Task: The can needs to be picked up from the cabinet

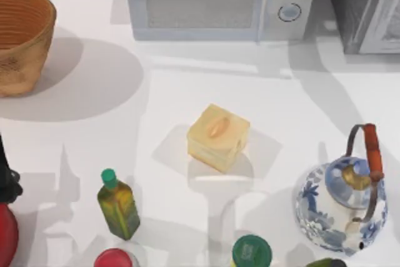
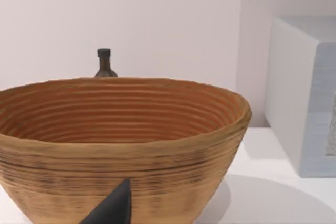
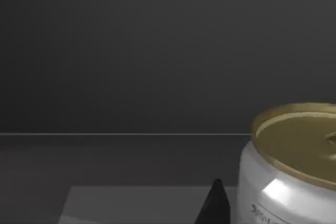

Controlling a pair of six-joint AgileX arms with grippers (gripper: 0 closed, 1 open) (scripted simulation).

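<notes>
Can [image 3: 289,166] sits inside dark cabinet [image 1: 362,7], close by right gripper [image 3: 216,203], which reached in to grab it; can't tell if jaws apart or together; left gripper [image 2: 113,208] waits near basket [image 2: 121,129], jaws unclear too.

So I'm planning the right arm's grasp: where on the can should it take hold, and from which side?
Grip the can across its round whitish side wall, below the gold rim. It stands upright in the dark grey cabinet, so a level approach through the cabinet's open front looks best. The right wrist view sees it close by, with a dark fingertip next to it.
</notes>
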